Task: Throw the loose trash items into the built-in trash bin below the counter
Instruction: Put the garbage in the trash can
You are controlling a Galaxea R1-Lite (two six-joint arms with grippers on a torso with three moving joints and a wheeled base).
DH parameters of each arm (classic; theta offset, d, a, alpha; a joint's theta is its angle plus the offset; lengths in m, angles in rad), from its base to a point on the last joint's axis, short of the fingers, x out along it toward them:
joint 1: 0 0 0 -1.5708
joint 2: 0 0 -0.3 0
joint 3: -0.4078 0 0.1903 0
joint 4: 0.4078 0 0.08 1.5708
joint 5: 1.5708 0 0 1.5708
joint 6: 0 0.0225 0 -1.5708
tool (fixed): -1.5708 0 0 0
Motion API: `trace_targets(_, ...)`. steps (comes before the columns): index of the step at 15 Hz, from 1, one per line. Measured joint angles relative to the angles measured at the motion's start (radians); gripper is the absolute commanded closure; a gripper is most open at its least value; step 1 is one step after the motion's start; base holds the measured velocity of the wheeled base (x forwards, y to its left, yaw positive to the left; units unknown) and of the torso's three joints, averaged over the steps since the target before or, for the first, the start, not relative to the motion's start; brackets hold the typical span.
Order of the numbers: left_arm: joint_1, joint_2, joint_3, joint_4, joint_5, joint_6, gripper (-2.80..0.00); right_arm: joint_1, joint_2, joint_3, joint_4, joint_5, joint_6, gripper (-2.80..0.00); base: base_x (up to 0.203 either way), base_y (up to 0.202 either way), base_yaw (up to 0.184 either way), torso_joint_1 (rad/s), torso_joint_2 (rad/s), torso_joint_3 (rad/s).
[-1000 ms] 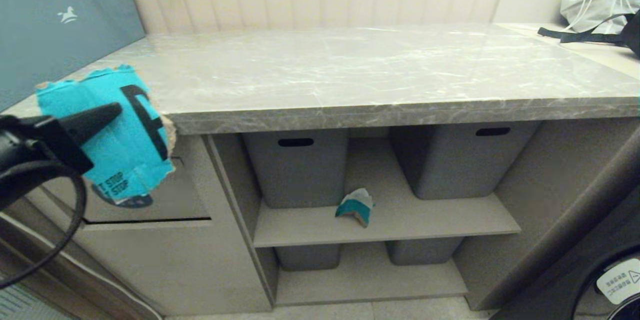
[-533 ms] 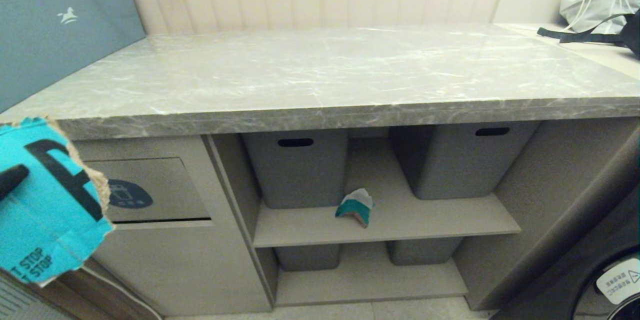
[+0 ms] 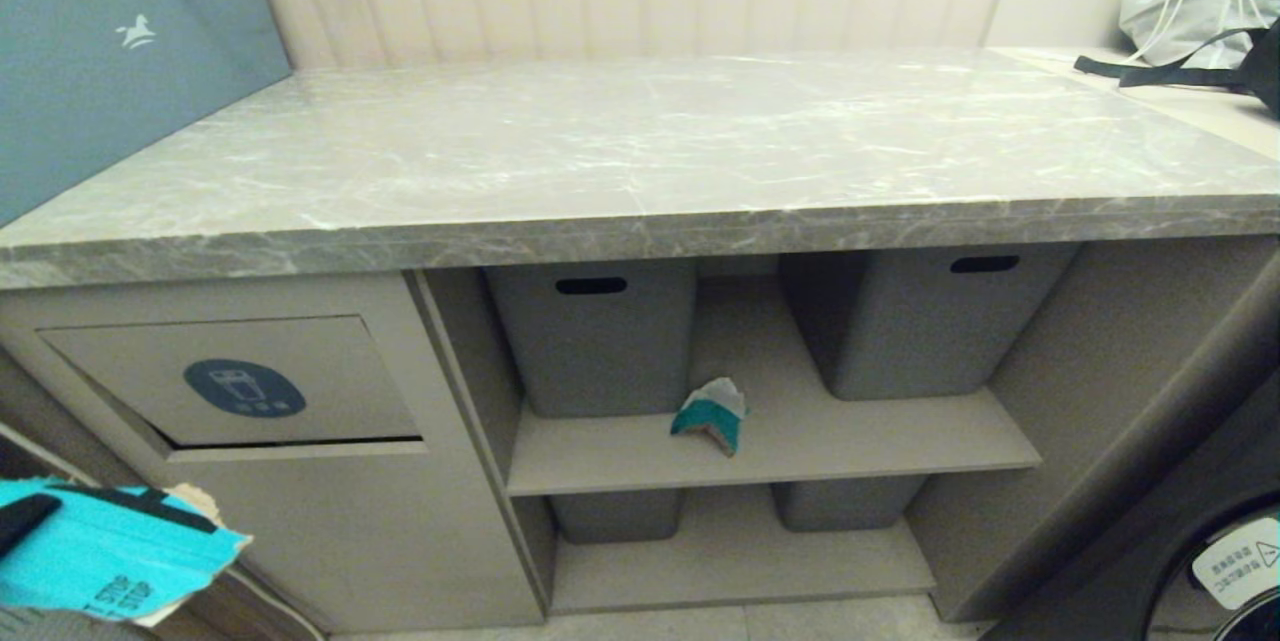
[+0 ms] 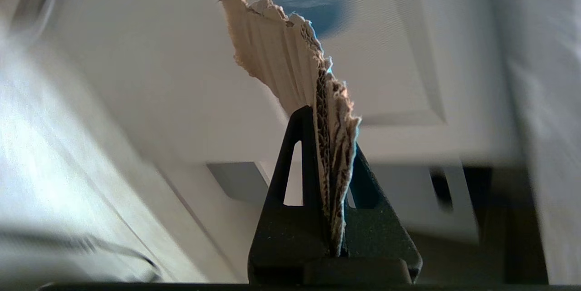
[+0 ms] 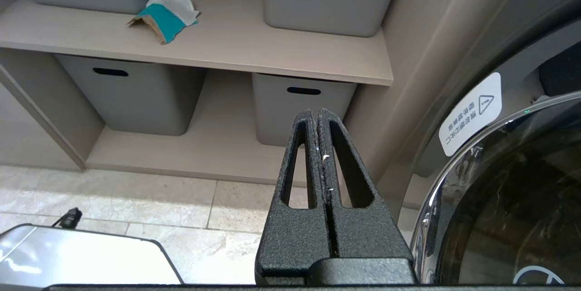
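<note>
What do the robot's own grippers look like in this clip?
Both are built alike. The left gripper and the right gripper are matte black with a grainy, pebbled finish. Each has two tapering, wedge-shaped fingers with long triangular cut-outs, rising from a blocky black base. No markings show on them, but early on a black cable loops beside the left one.

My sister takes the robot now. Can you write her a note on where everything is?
Left hand: shut on the STOP scrap, low in front of the bin cabinet.
Right hand: shut, empty, parked well above the floor.
Bin flap: under the counter, on the left.
Small scrap: on the shelf between the tubs.
Done: counter scrap picked up.
Left: drop it through the flap, then bin the small one.
</note>
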Motion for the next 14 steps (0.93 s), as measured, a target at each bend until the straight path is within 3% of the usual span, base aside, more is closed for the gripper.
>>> trace_targets(2,0.098,0.071,0.062,-0.098,-0.115,-0.086,0.0,0.0,0.0,0.0,0.0,0.003,-0.006,0.0,0.0,0.0,0.0,0.0,0.0,0.0)
trace_targets(3,0.127,0.104,0.102,-0.178,-0.174,-0.098,0.0,0.0,0.0,0.0,0.0,0.003,-0.001,0.0,0.0,0.0,0.0,0.0,0.0,0.0)
trace_targets(7,0.163,0.224,0.239,-0.559,-0.367,-0.178,0.0,0.0,0.0,0.001,0.0,-0.002,0.034,0.0,0.0,0.0,0.0,0.0,0.0,0.0)
trace_targets(11,0.188,0.409,0.28,-0.798,-0.408,-0.27,0.0,0.0,0.0,0.001,-0.001,-0.003,0.032,0.0,0.0,0.0,0.0,0.0,0.0,0.0)
trace_targets(14,0.237,0.645,0.271,-1.035,-0.414,-0.287,0.0,0.0,0.0,0.001,-0.001,-0.003,0.03,0.0,0.0,0.0,0.0,0.0,0.0,0.0)
